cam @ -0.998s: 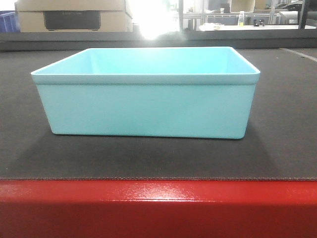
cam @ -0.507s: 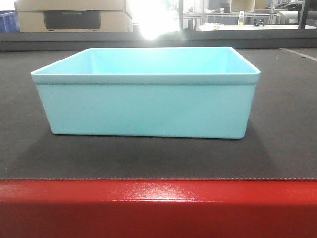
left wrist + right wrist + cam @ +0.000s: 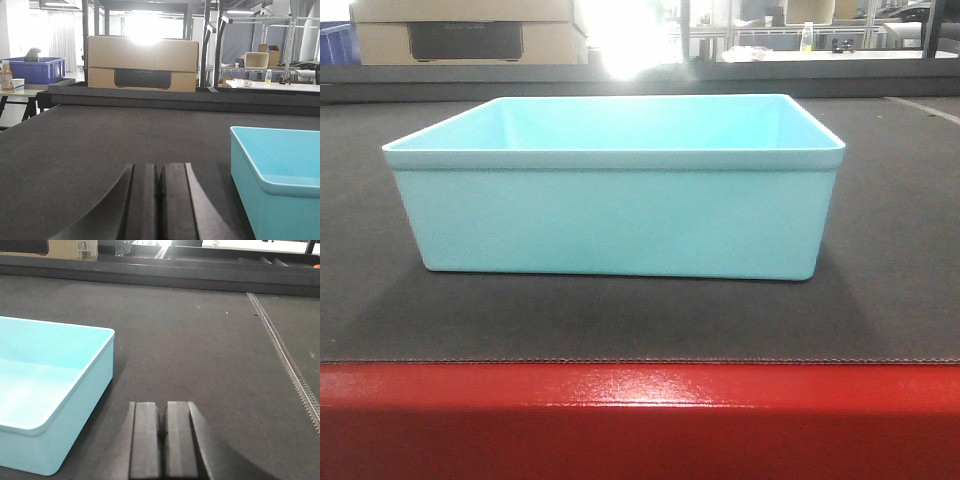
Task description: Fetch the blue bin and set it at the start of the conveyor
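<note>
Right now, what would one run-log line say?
bin: on belt, empty | left end effector: shut, beside bin | right end effector: shut, beside bin

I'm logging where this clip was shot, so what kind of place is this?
Probably a factory or warehouse workshop. A wide dark conveyor belt with a red metal frame carries the blue bin, and behind it stand a large cardboard box, metal racking and a dark blue crate.
</note>
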### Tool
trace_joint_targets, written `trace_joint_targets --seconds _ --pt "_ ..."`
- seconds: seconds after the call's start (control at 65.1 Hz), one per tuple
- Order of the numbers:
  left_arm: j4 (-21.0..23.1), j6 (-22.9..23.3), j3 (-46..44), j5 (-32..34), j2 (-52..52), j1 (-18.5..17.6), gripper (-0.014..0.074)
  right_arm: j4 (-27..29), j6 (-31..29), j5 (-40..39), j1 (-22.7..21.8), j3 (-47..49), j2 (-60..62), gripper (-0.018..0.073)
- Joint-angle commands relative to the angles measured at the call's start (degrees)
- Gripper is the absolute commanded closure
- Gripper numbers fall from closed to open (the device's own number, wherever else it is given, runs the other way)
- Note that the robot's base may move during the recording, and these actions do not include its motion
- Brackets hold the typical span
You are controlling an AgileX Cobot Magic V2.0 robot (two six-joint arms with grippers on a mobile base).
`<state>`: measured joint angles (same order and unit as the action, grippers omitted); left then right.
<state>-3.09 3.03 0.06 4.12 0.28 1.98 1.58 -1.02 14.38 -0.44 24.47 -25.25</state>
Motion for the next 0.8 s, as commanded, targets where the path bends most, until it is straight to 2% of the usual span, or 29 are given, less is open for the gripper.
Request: trace_joint_targets --seconds 0.0,0.2,0.261,0.399,0.491,0.66,0.722,0.783 --pt "0.1 0.0 -0.1 1.4 -0.3 0.1 0.0707 -0.6 -0.5 -3.2 -0.4 0.0 0.2 0.0721" --pt "0.1 0.0 -0.1 1.4 -0.3 0.1 0.0707 -0.5 -0.5 -4.3 -1.4 -1.6 1.6 0.0721" --pt "0.1 0.0 -0.1 1.4 -0.3 0.1 0.0707 0.7 -0.5 -4.4 -3.4 -3.2 3.9 0.0721" --pt "0.1 0.0 -0.1 1.4 -0.3 0.1 0.0707 4.5 -0.5 -6.4 -10.8 -9.7 12.2 0.0721" --pt "0.1 0.0 -0.1 1.4 -0.3 0.1 0.0707 5.0 -0.5 -7.6 -13.3 -14.6 17.0 0.0721" --pt "0.1 0.0 -0.1 1.4 -0.3 0.1 0.0707 5.0 -0.5 -11.1 -13.3 -23.9 25.2 0.0721" --pt "0.1 0.0 -0.1 1.4 -0.3 0.1 0.0707 4.8 -0.5 -12.9 -13.1 -24.5 25.2 0.0721" --pt "0.1 0.0 -0.1 1.4 -0.3 0.1 0.0707 2.9 -0.5 -10.0 -13.0 -24.5 25.2 0.0721"
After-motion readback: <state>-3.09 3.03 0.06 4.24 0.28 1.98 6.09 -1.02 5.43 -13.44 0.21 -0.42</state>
